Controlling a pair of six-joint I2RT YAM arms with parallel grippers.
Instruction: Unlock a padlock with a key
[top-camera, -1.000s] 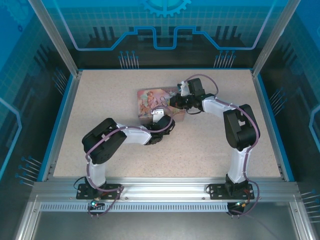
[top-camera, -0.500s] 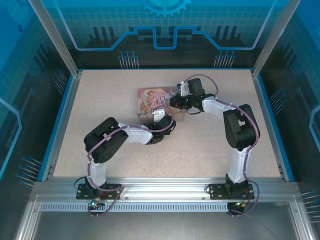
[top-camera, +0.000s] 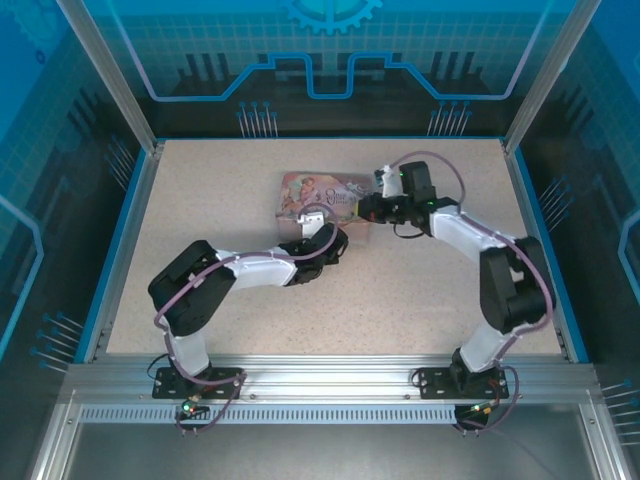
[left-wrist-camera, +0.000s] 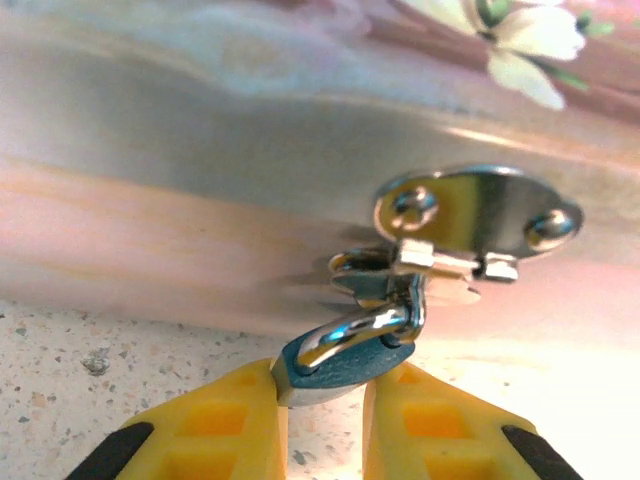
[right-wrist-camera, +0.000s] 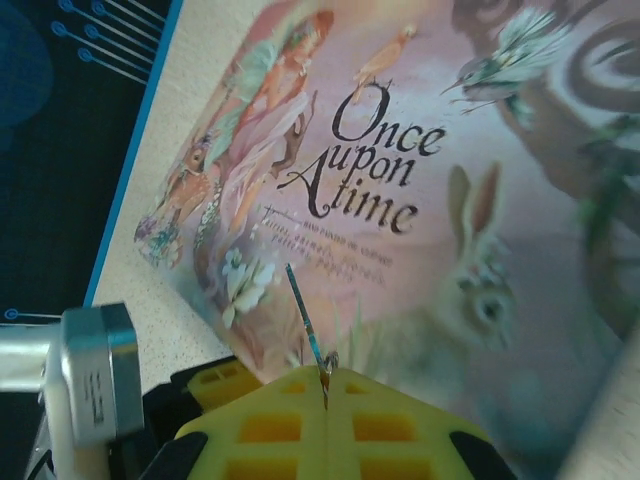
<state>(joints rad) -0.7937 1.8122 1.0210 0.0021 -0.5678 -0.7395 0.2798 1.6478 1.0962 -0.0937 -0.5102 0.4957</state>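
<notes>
- One table (top-camera: 200, 200), carrying everything.
- One pink picture tin (top-camera: 318, 192), lying flat on it.
- Two end effectors.
  - The left end effector (left-wrist-camera: 325, 395) is sitting at the tin's near wall, its yellow fingers (left-wrist-camera: 230, 420) pinching the padlock's body.
  - The right end effector (right-wrist-camera: 325, 378) is holding at the tin's edge, fingers pressed together and pinching the key.
- One padlock (left-wrist-camera: 340, 365), hanging by its shackle from the tin's hasp (left-wrist-camera: 470, 215).
- One key (right-wrist-camera: 305, 320), its blade sticking out toward the tin's lid.
</notes>
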